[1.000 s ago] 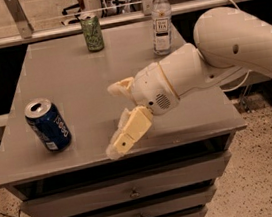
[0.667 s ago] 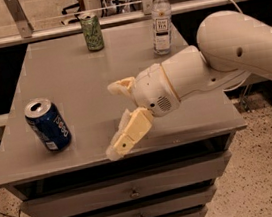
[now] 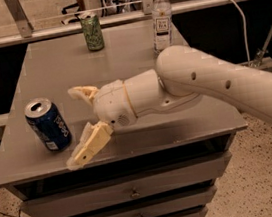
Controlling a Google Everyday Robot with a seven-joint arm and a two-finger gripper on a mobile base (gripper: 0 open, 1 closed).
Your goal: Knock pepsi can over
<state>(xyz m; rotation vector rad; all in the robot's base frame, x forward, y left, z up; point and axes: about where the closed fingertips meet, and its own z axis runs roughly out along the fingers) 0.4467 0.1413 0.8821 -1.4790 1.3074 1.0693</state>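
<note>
- Grey rectangular bench (image 3: 133, 55) with a flat top, carrying all three containers. Below its near edge sits a stack of grey drawers (image 3: 186, 181), each with a small central knob.
- White, smooth-shelled robot arm (image 3: 223, 83) enters from the right edge and reaches leftward above the near half of the bench. It ends in a rounded white wrist housing.
- Claw (image 3: 74, 128) with two cream-coloured fingers, located near-left of centre over the bench and pointing left toward the blue can. State: open, with the fingers spread wide apart. One finger (image 3: 84, 92) sits on the far side, and the other slopes down to the bench's near edge. Nothing is held between them.
- Clear plastic bottle (image 3: 162, 18) with a white cap and a white label. It stands upright at the far right of the bench, behind the arm.
- Dark blue aluminium pepsi can (image 3: 47, 125) with white lettering and a silver top. It stands upright at the near left of the bench, close to the near edge. The claw is just beside it on its right, and the can faces the gap between the spread fingers. A narrow strip of bench shows between the can and the nearer finger.
- Green aluminium can (image 3: 92, 32), upright at the far edge of the bench, left of the bottle and well apart from the pepsi can.
</note>
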